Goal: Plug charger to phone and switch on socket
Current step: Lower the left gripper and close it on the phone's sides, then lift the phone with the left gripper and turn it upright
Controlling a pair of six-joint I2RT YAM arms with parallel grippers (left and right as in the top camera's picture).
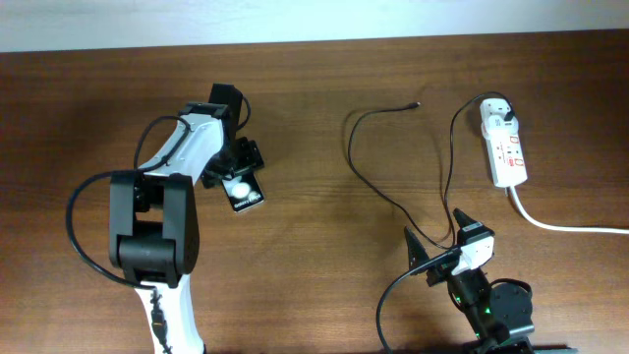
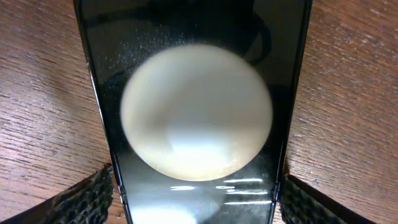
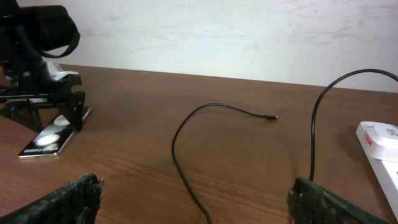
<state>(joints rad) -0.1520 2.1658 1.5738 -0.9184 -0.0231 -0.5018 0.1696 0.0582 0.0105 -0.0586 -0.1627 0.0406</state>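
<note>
slick stiff phone (image 2: 196, 74) is flanked at its long edges by the left gripper (image 2: 196, 198) (clamped or not can't be told), and the floppy charger (image 3: 176, 134) is probably best pinched just behind its tip, mid-frame, by the spread-apart right gripper (image 3: 196, 204)

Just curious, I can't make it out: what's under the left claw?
The phone, flat on the table, a finger at each long edge. From above the left gripper covers its far end.

overhead: straight down, far, whole bench (image 1: 314, 98) | left wrist: down, very close on phone (image 2: 199, 112) | right wrist: low, level toward wall (image 3: 249, 37); shares phone, charger (image 3: 176, 140) with overhead
</note>
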